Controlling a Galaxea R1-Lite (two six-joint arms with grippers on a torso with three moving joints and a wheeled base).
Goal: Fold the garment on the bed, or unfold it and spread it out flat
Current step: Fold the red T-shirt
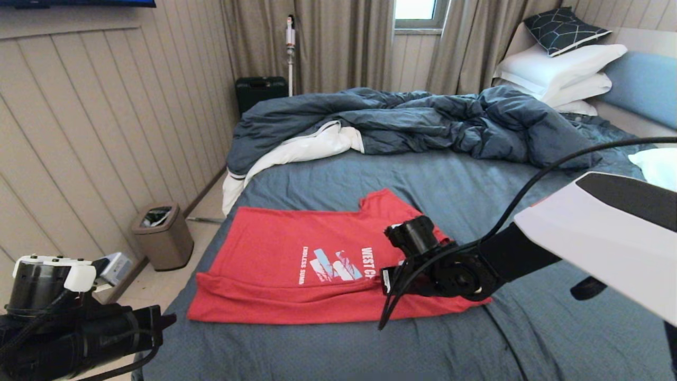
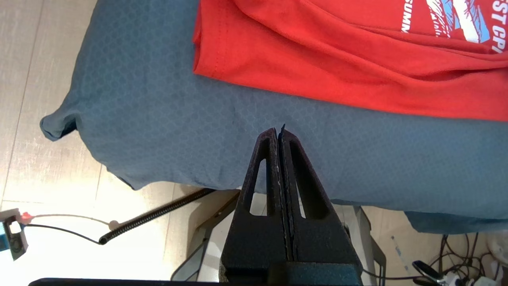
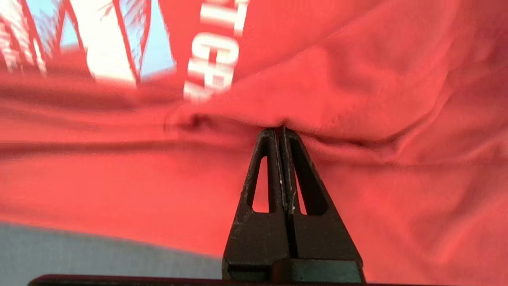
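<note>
The garment (image 1: 296, 264), a red T-shirt with a white and light-blue print, lies partly folded on the bed (image 1: 370, 174), its near edge doubled over. My right arm (image 1: 439, 270) reaches over the garment's right part. The right gripper (image 3: 281, 129) is shut, and a puckered fold of the garment (image 3: 357, 79) is pinched at its tips, beside the white lettering. My left gripper (image 2: 278, 131) is shut with nothing in it. It hovers over bare sheet near the bed's front left corner, short of the garment's (image 2: 357, 59) edge.
A rumpled dark blue duvet (image 1: 423, 119) with white lining lies across the far half of the bed, with white pillows (image 1: 560, 69) at the back right. On the floor to the left stand a brown bin (image 1: 163, 235) and a dark case (image 1: 259, 92). A cable (image 1: 529, 185) hangs over the right arm.
</note>
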